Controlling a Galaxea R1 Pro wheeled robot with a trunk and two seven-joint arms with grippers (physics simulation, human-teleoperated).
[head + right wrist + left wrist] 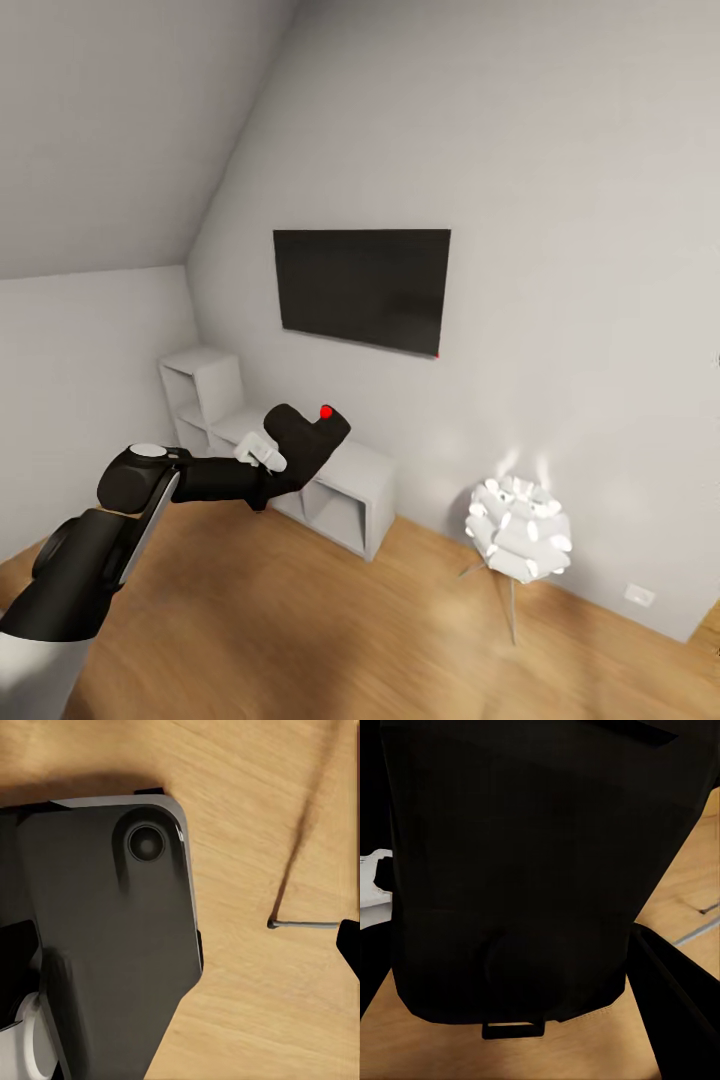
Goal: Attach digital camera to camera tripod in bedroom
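Left gripper [268,455], black fingers on a black wrist, is closed on the small black boxy digital camera [305,440] w/ red button on top, held up in mid-air in front of the white cube shelves [345,490]. In left wrist view the camera's dark body [525,870] sits betw. the two black fingers, light wood floor [690,870] beyond. Left arm, black upper section w/ white forearm shell, reaches in from the lower left corner of head view.

Right gripper: can't tell its state; right wrist view gives a grey-black robot base part [105,937] over wood floor and a thin grey metal leg [300,924].

Further out: black flat wall screen [362,288] on pale grey wall above the shelves; white petal-shaped floor lamp [520,525] on thin legs, near the wall, right of the shelves. White wall socket [639,595] low on the wall, beyond the lamp.
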